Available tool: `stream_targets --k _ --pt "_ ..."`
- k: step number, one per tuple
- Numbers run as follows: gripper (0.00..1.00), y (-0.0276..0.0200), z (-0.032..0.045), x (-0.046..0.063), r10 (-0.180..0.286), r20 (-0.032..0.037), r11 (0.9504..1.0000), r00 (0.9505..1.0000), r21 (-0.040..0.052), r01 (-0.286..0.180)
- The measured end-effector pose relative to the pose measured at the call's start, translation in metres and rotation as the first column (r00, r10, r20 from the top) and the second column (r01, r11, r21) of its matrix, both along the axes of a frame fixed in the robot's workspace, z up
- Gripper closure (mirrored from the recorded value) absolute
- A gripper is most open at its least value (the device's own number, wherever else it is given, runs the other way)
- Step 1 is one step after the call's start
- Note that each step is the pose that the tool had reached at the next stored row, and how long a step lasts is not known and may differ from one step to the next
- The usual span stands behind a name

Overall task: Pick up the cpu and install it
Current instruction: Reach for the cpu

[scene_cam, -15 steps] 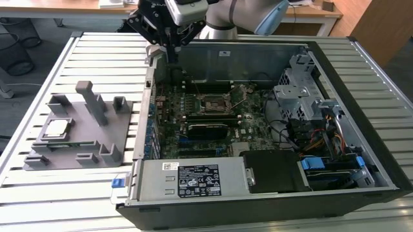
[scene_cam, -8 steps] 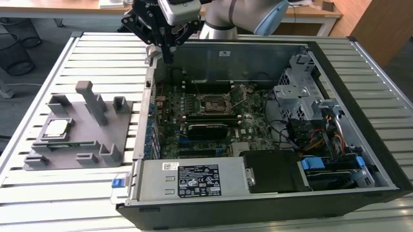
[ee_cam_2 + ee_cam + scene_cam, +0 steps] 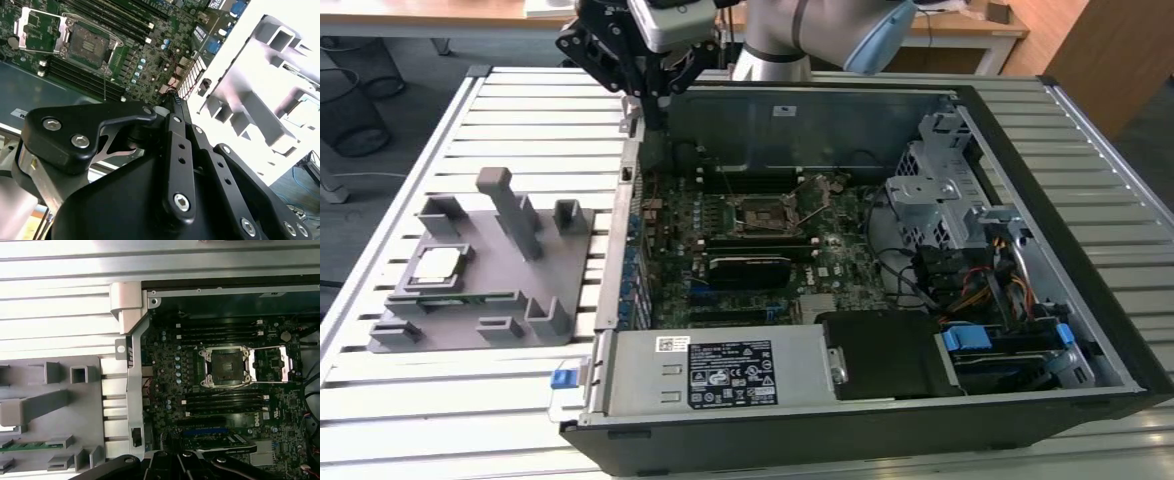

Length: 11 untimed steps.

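The cpu (image 3: 438, 265), a small square chip with a silver-grey top, lies flat on the grey fixture (image 3: 480, 300) at the exterior view's left, beside the open computer case (image 3: 1067, 300). My black gripper (image 3: 650, 98) hangs over the case's far left corner, well above and behind the cpu, touching nothing. The motherboard socket (image 3: 767, 213) sits mid-board. In both wrist views the socket (image 3: 224, 367) (image 3: 90, 45) has its metal load plate (image 3: 272, 365) swung open beside it.
A green memory stick (image 3: 30, 445) rests in a slot of the fixture. Upright grey posts (image 3: 507, 210) rise from the fixture near the cpu. The case's metal wall (image 3: 620, 250) stands between fixture and motherboard. A power supply (image 3: 714, 370) and drive cage (image 3: 947, 190) crowd the case.
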State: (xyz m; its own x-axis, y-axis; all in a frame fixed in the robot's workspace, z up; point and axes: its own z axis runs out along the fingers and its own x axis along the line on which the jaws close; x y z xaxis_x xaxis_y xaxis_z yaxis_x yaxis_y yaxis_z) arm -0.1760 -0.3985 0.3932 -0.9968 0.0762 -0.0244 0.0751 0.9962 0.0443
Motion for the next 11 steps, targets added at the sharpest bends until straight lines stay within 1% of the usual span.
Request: stream_targets --k 7,11 --pt "0.88 0.0005 -0.0001 -0.010 0.000 0.0000 1.0000 1.0000 0.0000 0.000" --pt "0.88 0.0018 -0.0002 -0.018 0.000 0.0001 1.0000 1.0000 0.0001 0.000"
